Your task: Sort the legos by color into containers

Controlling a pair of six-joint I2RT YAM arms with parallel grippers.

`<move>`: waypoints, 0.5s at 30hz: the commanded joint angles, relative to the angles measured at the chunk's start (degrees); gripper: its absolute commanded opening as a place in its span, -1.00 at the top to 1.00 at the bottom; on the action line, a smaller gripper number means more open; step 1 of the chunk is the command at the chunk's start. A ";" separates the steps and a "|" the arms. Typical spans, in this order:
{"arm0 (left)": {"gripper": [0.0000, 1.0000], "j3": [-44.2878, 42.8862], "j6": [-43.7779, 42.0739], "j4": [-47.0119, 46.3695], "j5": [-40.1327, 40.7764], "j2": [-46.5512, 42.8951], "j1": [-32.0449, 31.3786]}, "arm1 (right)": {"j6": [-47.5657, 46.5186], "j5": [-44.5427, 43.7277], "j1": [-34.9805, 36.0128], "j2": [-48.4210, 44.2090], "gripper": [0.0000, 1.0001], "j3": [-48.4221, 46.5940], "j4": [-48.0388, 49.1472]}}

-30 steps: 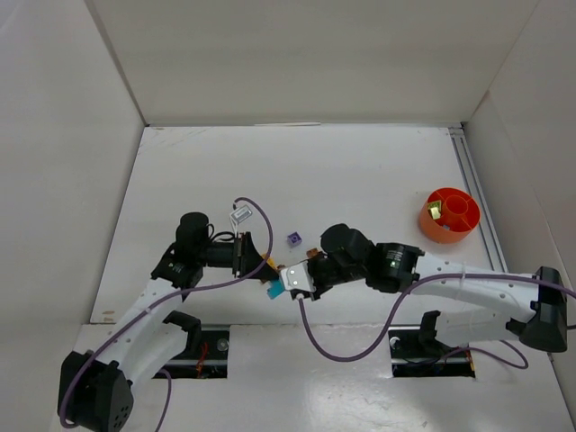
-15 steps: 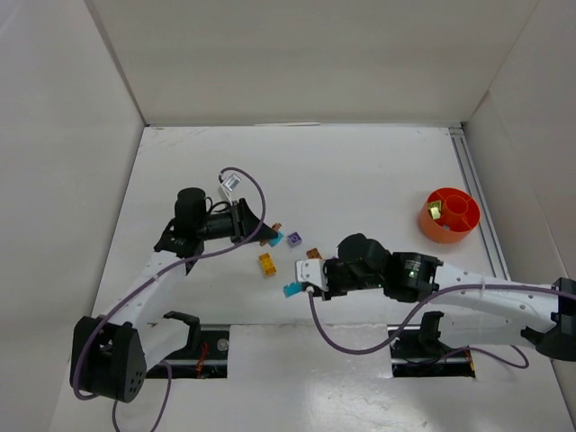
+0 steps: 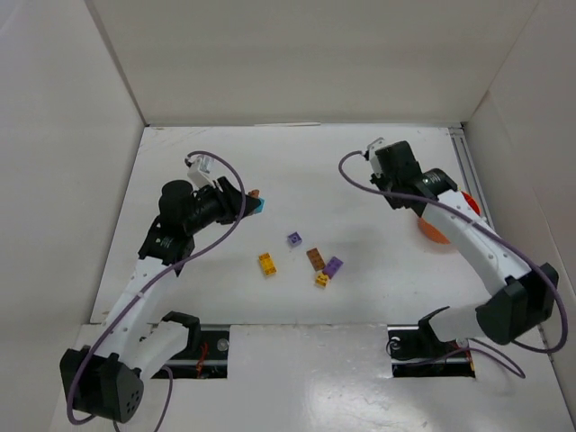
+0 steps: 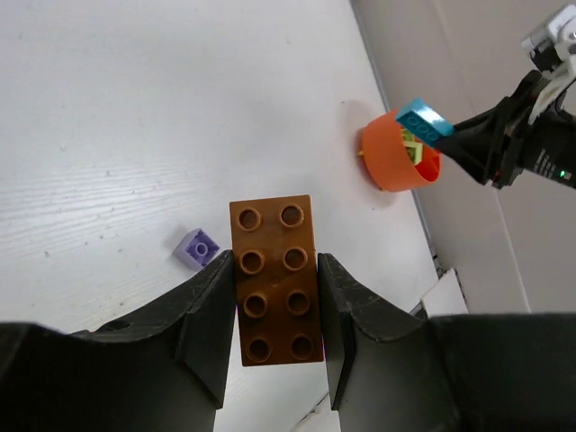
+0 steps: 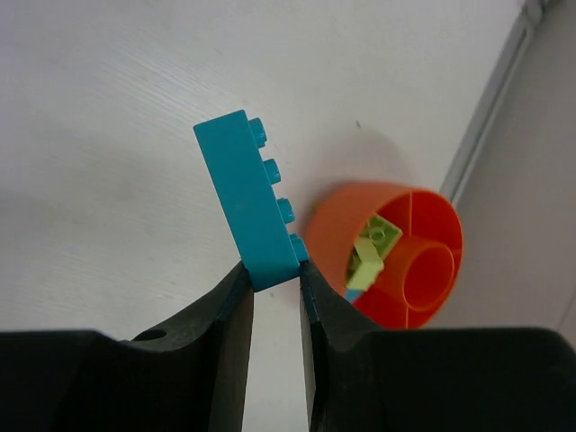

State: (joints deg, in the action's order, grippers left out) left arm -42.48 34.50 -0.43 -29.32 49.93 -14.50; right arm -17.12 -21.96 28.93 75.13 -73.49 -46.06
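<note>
The right gripper (image 5: pixel 274 274) is clamped on the lower end of a teal brick (image 5: pixel 243 189), which stands up tilted from the fingers with its studs facing the orange bowl (image 5: pixel 328 236). The brick hangs just beside the bowl's rim, not yet over a compartment. In the compartment left of the central hub lies a pale green brick (image 5: pixel 373 247). A sliver of blue shows under it, though the view is too tight to tell whether that is another brick.

The left gripper (image 4: pixel 276 270) is closed on a brown brick (image 4: pixel 270 229), studs up, gripped by its long sides, with a blue one joined to it, and held well apart from the bowl, above the table (image 3: pixel 378 279).

On the table between the two arms lie five loose pieces: a yellow-orange brick (image 3: pixel 267 263), a small purple brick (image 3: pixel 294 238), a second brown brick (image 3: pixel 315 257), a larger purple brick (image 3: pixel 333 266) and a small yellow brick (image 3: pixel 321 279) touching or just beside it.

By my reading the sort is in its early part: one colour is certainly in the bowl, three bricks are in hand, and the teal one is nearest to being placed. The five on the table are left to do
</note>
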 commanded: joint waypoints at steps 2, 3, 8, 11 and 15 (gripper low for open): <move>1.00 -0.68 -0.40 -5.62 1.03 4.98 0.18 | 5.95 -13.89 -9.40 7.11 1.00 -6.21 -13.69; 1.00 -0.68 -1.01 -6.42 1.02 5.78 0.18 | 6.48 -16.78 -10.72 7.92 1.00 -6.83 -15.09; 0.99 -1.37 -2.24 -11.43 1.02 10.79 0.18 | 11.32 -24.53 -18.36 11.18 1.00 -10.53 -24.94; 0.99 -4.00 -2.77 -13.11 -1.26 15.53 0.18 | 17.01 -29.44 -19.79 14.51 1.00 -13.86 -31.42; 0.99 -9.35 -5.67 -13.11 -5.56 22.04 1.23 | 18.44 -29.55 -21.46 15.04 1.00 -15.80 -32.68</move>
State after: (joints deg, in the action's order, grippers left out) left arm -46.33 31.79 -8.78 -30.83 70.65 -14.13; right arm -2.74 -46.76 7.90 90.08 -86.11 -72.75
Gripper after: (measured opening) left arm 0.341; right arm 0.296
